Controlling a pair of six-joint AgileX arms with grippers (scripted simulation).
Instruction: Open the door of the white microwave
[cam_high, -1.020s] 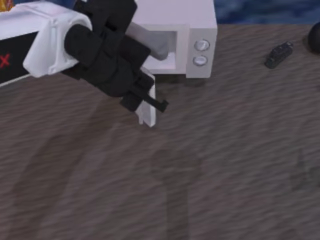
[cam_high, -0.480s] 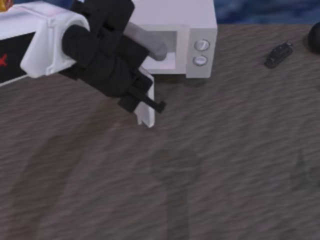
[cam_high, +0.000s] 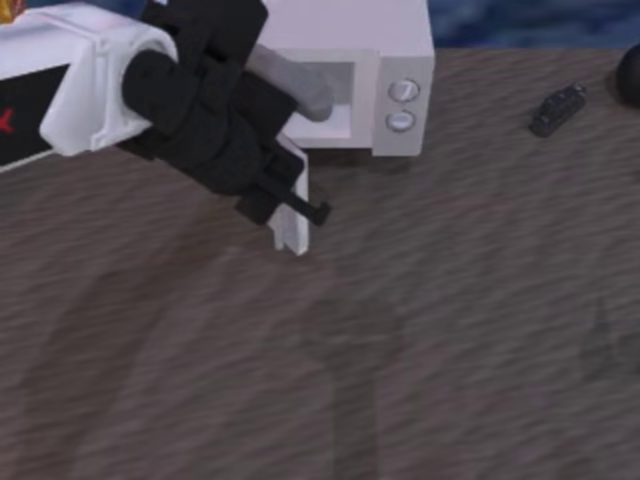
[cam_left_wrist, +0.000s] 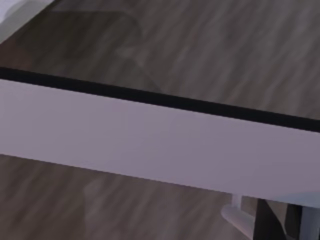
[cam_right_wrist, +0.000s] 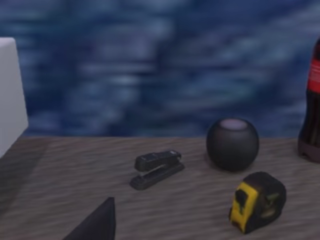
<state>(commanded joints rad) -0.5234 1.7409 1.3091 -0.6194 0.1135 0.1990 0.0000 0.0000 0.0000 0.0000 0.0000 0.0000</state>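
Door: flat white panel, ajar

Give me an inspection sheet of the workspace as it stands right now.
Surface: brown wood-grain table.
Job's things: white microwave at the table's far edge; door swung open, edge-on toward the camera, cavity showing.
Clutter: black stapler, dark round speaker, yellow tape measure, cola bottle, all on the right.
Hands: left hand at the door's outer edge; right hand not seen from above.
Cables: nothing seen.
Surroundings: blue backdrop.
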